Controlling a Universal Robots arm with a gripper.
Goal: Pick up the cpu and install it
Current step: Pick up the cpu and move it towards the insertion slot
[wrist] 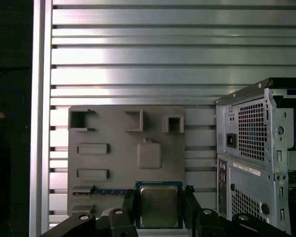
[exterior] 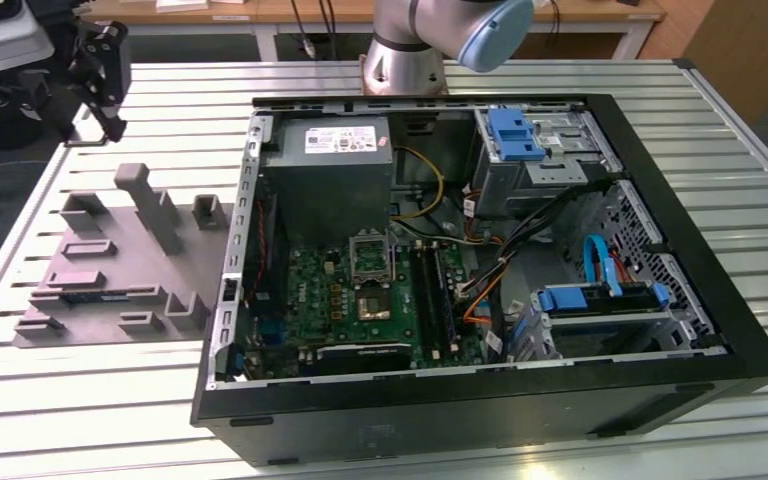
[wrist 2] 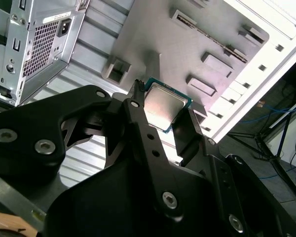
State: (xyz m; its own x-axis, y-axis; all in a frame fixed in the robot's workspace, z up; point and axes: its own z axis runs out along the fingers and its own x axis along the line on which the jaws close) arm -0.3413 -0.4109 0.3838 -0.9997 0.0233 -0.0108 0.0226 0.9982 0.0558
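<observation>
The cpu (wrist: pixel 159 206) is a small square chip with a pale silvery top and a thin teal rim. My gripper (wrist: pixel 159 210) is shut on it, one black finger (wrist: pixel 129 203) on each side. In both wrist views the cpu (wrist 2: pixel 165 106) hangs well above the grey tray (wrist: pixel 113 128), clear of its blocks. In the exterior view the gripper (exterior: pixel 107 118) sits high over the table at the exterior view's left, beyond the tray (exterior: pixel 104 275). The green motherboard (exterior: pixel 344 300) lies inside the open computer case (exterior: pixel 491 380), with a metal-framed socket (exterior: pixel 368 255) near its middle.
The tray (wrist 2: pixel 187 44) carries several raised grey blocks and a tall post (exterior: pixel 157 205). The case (wrist: pixel 256 158) stands beside the tray on a slatted metal table (exterior: pixel 77 400). Inside the case are a power supply (exterior: pixel 337 165), loose cables (exterior: pixel 518 250) and blue-tabbed drive bays (exterior: pixel 598 300).
</observation>
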